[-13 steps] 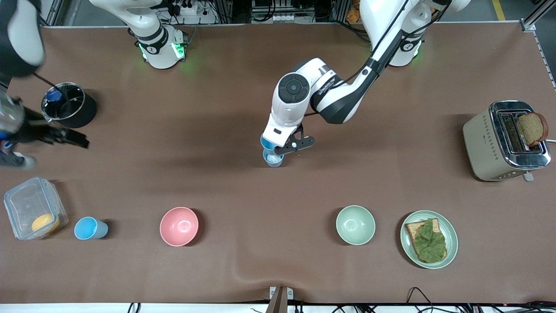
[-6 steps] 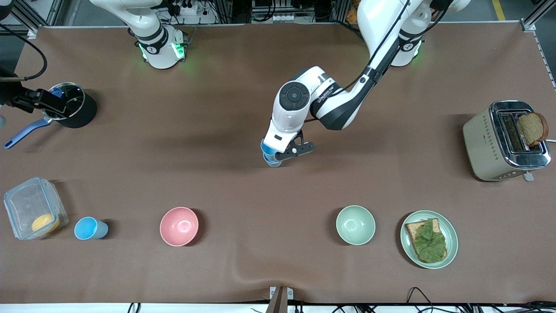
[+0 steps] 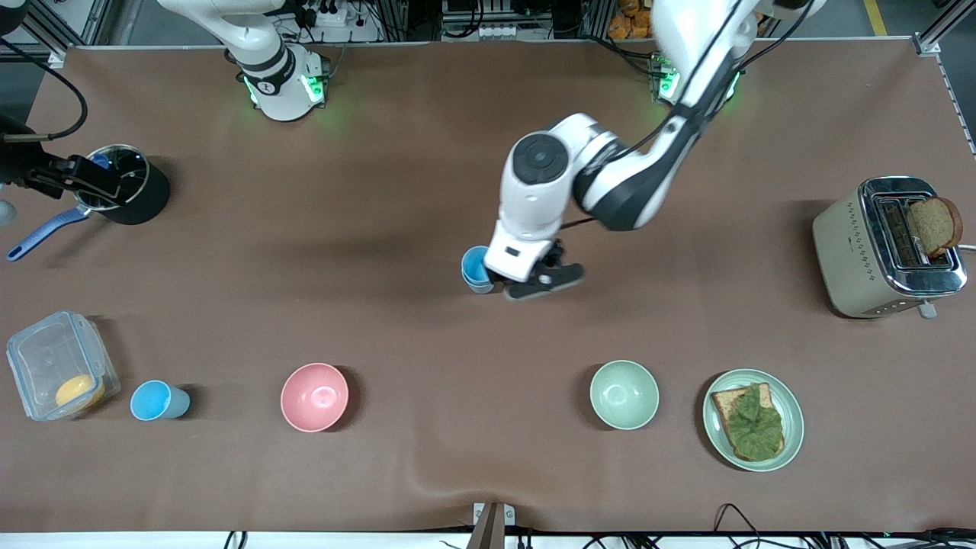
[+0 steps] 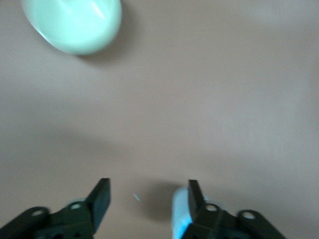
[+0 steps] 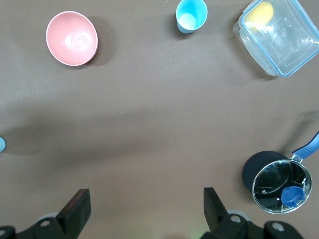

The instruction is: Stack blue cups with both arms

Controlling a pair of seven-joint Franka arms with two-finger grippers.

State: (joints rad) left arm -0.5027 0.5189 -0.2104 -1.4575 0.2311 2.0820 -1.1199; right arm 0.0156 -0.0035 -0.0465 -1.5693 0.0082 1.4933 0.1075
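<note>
Two blue cups (image 3: 476,269) stand nested one in the other in the middle of the table. My left gripper (image 3: 545,280) is open and empty just beside this stack, toward the left arm's end. In the left wrist view the stack (image 4: 180,216) shows against the inside of one finger (image 4: 195,196). A single bright-blue cup (image 3: 158,400) stands near the front camera, next to a clear box; it also shows in the right wrist view (image 5: 191,15). My right gripper (image 3: 95,181) is open and empty over a black pot, waiting.
A pink bowl (image 3: 314,396) and a pale-green bowl (image 3: 624,394) stand nearer the front camera than the stack. A plate with toast (image 3: 752,419), a toaster (image 3: 888,245), a black pot (image 3: 126,191) and a clear box (image 3: 61,364) stand toward the table's ends.
My left gripper lowered the held cup into the paler cup, let go, and shifted toward the left arm's end. My right arm swung over the pot and then stayed.
</note>
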